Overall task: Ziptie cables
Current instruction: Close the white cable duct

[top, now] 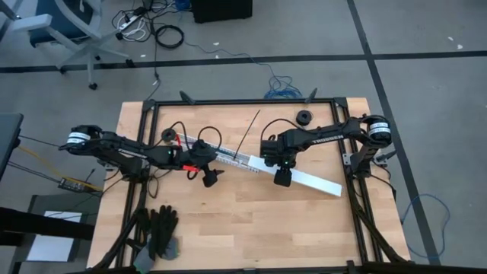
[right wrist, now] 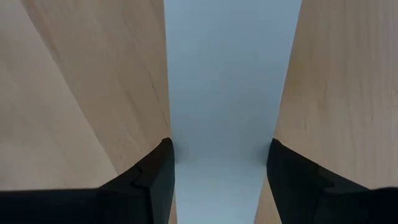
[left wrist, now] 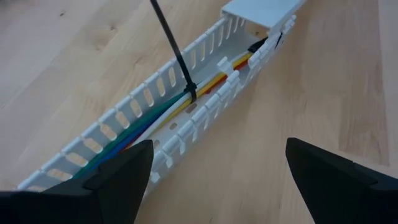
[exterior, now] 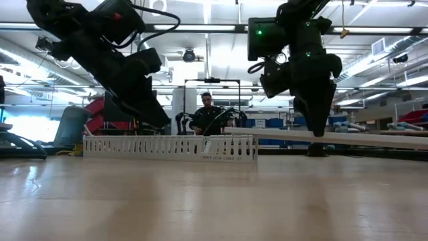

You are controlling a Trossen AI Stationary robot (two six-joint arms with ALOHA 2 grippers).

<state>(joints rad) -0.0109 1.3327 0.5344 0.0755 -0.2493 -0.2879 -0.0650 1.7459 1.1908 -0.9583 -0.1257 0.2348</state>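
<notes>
While the left gripper (top: 211,179) hovers with its fingers (left wrist: 112,180) spread wide and holding nothing just near of the slotted channel (left wrist: 186,118), the cables (left wrist: 155,118) lie bundled inside that channel, a black zip tie (left wrist: 180,62) cinched around them with its tail sticking up. To the right, the right gripper (top: 281,178) is clamped on the channel's white lid (right wrist: 227,93), its fingers (right wrist: 152,174) pressing both edges above the wooden table (top: 251,221).
</notes>
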